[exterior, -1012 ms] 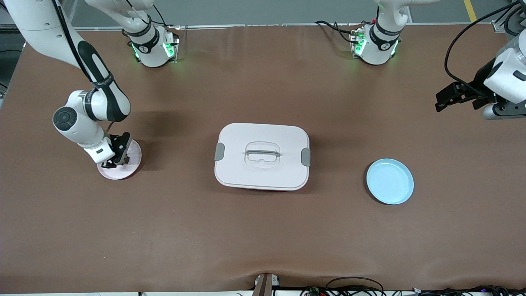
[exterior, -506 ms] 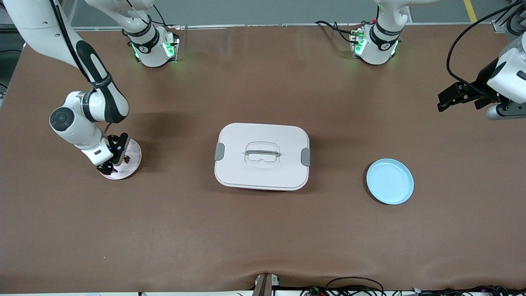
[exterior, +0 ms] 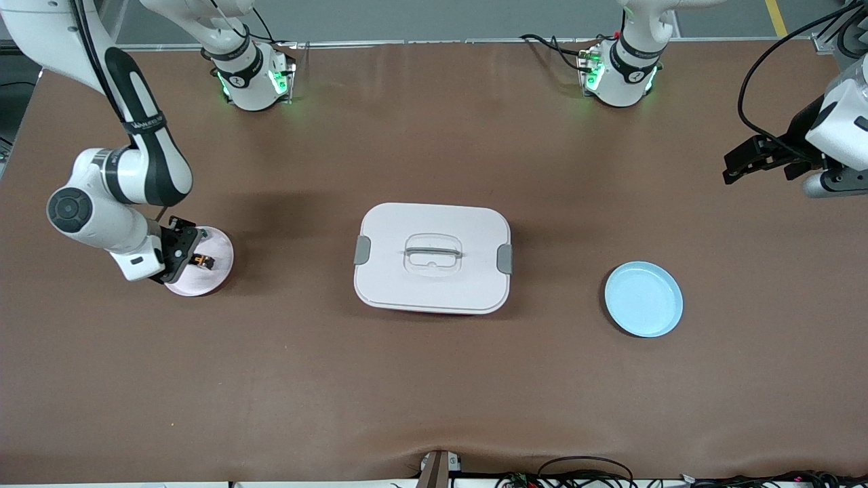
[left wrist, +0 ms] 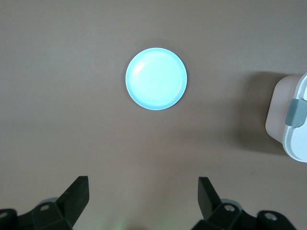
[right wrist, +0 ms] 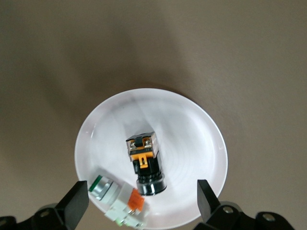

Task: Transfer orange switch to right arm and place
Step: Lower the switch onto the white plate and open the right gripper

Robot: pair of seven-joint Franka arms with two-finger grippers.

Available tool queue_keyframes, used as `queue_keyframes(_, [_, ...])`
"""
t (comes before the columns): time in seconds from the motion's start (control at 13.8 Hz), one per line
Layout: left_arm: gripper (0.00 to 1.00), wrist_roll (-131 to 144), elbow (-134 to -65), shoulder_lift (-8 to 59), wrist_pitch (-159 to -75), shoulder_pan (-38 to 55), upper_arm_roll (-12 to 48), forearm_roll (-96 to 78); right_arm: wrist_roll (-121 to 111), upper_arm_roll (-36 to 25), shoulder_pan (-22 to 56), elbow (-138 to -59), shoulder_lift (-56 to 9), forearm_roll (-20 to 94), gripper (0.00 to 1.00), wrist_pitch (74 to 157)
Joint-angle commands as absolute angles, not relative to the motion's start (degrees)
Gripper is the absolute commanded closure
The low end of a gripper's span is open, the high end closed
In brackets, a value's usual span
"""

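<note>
Right gripper: over the pink plate at the right arm's end of the table. Its 2 fingers stand wide apart, nothing between them.

Orange switch: lies on the pink plate, free of the gripper. Black body, orange-tan patch on top, round dark end pointing toward the plate's rim. In the front view it shows as a small dark block with an orange spot, just beside the right gripper's black fingers.

Whitish piece: on the same plate, just beside the switch, with a green cap at 1 end and a red-orange bit at its side. Whether it touches the switch, cannot tell.

Left gripper: up in the air at the left arm's end of the table; this arm waits. Fingers spread wide, empty. Its wrist view looks down on the blue plate, which holds nothing.

White lidded box: mid-table, between the 2 plates, well apart from each. Grey latch at each short end, handle recessed in the lid.
</note>
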State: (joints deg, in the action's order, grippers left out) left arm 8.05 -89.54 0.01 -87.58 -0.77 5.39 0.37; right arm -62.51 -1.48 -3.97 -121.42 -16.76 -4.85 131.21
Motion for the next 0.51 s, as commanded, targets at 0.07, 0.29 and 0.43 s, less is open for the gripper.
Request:
queue_keyframes(0.07, [0.00, 7.38, -90.09, -1.14, -87.19, -1.85, 5.36, -0.44, -39.18, -0.88, -4.04, -119.80, -14.42, -5.45, 0.00, 126.83])
queue_keyframes(0.29, [0.00, 7.38, -90.09, -1.32, -87.19, -1.85, 5.71, -0.44, -23.43, -0.70, -3.96, -119.45, -13.01, -5.19, 0.00, 124.55])
queue_keyframes(0.43, [0.00, 7.21, -90.18, -1.49, -86.75, -1.67, 5.89, -0.26, -12.98, -0.62, -3.69, -119.36, -11.70, -2.74, 0.00, 124.37])
